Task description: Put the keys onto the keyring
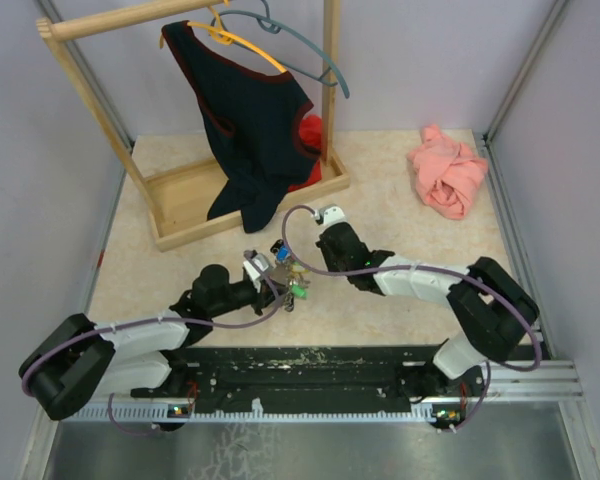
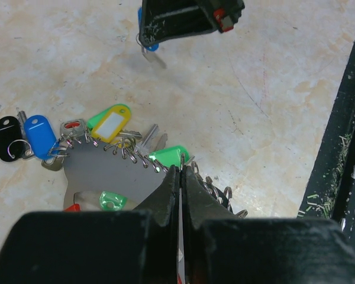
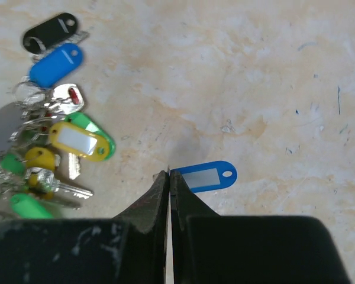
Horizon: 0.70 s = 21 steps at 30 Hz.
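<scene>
The keyring (image 2: 130, 151) is a line of small wire loops along a grey plate (image 2: 106, 171), carrying keys with yellow (image 2: 111, 123), blue (image 2: 40, 135), black (image 2: 6, 137) and green (image 2: 168, 155) tags. My left gripper (image 2: 181, 168) is shut on the ring's edge beside the green tag, low over the table (image 1: 278, 285). My right gripper (image 3: 169, 173) is shut on a small silver key with a blue tag (image 3: 207, 176), held just above the table beyond the bunch (image 1: 283, 252). That key (image 2: 152, 58) hangs from it in the left wrist view.
A wooden clothes rack (image 1: 242, 210) with a dark garment (image 1: 250, 120) stands at the back left. A pink cloth (image 1: 448, 170) lies at the back right. A black rail (image 1: 310, 370) runs along the near edge. Pale lavender walls close in both sides.
</scene>
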Available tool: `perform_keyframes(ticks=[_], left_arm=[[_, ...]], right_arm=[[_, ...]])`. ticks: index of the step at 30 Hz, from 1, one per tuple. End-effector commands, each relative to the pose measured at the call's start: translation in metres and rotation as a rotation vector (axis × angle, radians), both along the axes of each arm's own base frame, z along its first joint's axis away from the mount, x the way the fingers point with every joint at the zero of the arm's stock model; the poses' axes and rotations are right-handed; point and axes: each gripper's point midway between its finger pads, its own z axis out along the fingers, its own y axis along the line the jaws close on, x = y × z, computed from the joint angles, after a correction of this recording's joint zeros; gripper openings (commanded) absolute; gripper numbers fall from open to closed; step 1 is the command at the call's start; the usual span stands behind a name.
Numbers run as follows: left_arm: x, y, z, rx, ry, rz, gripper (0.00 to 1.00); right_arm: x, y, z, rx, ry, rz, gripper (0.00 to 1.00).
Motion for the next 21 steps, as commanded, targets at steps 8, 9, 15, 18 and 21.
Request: perform_keyframes(ticks=[8,9,15,18,21], left_arm=[[-0.004,-0.008,0.031,-0.075,-0.192,-0.095,0.01],[-0.005,-0.009,0.032,-0.076,-0.202,-0.106,0.01],[-0.015,-0.015,0.025,-0.046,-0.265,-0.213,0.01],[-0.013,-0.014,0.026,-0.047,-0.296,-0.207,0.01],[-0.010,-0.011,0.027,-0.044,-0.315,-0.183,0.01]], right_arm=[[-0.048,0.029,0.055,0.010,-0.083,0.530,0.00],[-0.054,0.031,0.056,0.017,-0.086,0.577,0.00],[-0.096,0.051,0.057,0.044,-0.103,0.888,0.00],[-0.064,0.034,0.054,-0.088,-0.152,0.687,0.00],[-0.062,0.033,0.048,-0.100,-0.124,0.668,0.00]])
